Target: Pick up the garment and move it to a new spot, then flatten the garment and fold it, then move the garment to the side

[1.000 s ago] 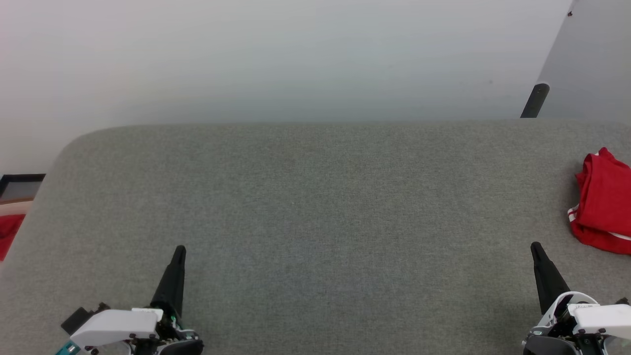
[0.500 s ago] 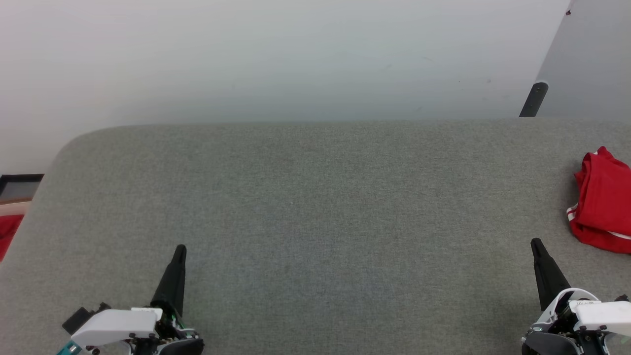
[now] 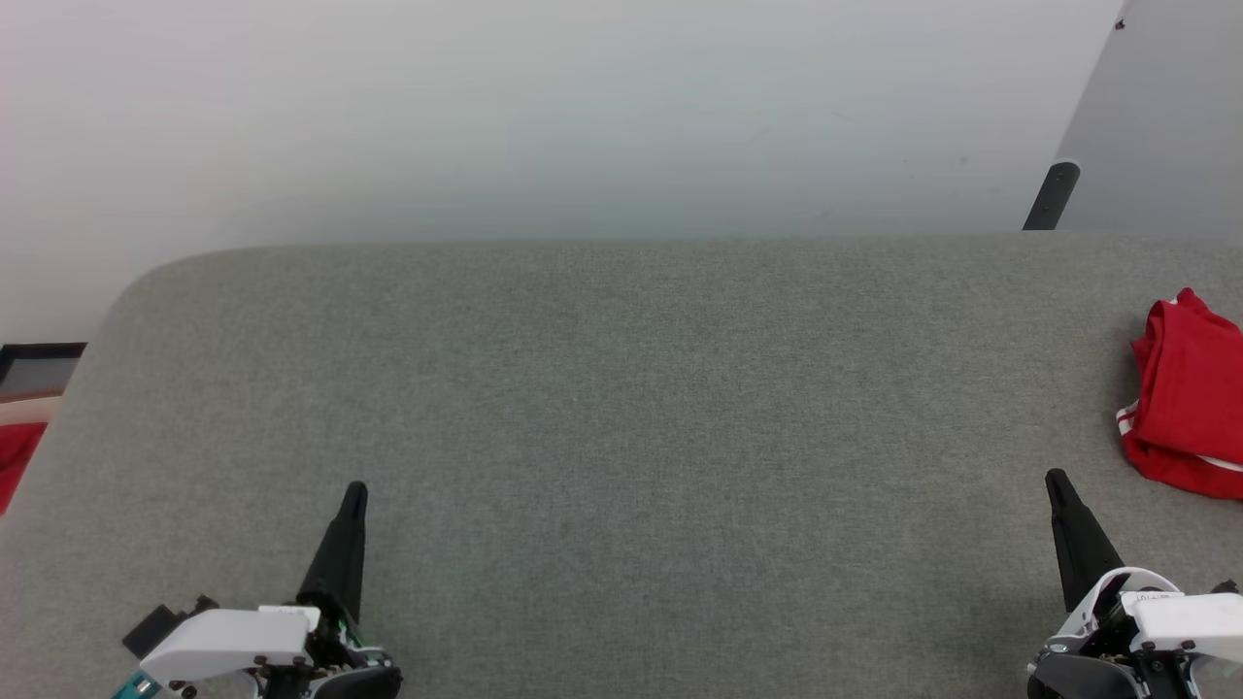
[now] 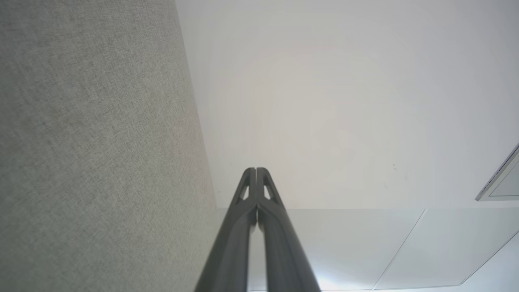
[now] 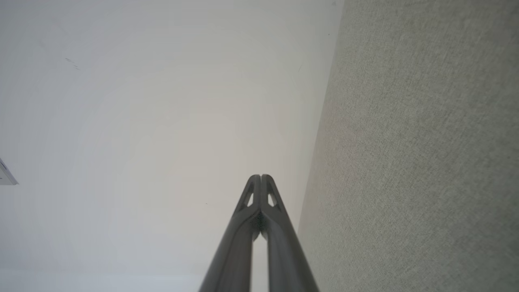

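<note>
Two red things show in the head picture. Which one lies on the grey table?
The red cloth with white stripes, at the right edge of the table. The other red thing sits beyond the table's left edge.

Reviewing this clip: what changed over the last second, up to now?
Hardly anything. The right gripper edged slightly up the head view early on, and the camera shifted a touch. Nothing was grasped or released. Both it and the left gripper stay shut and empty over the table, and the folded red garment lies untouched at the table's right edge.
</note>
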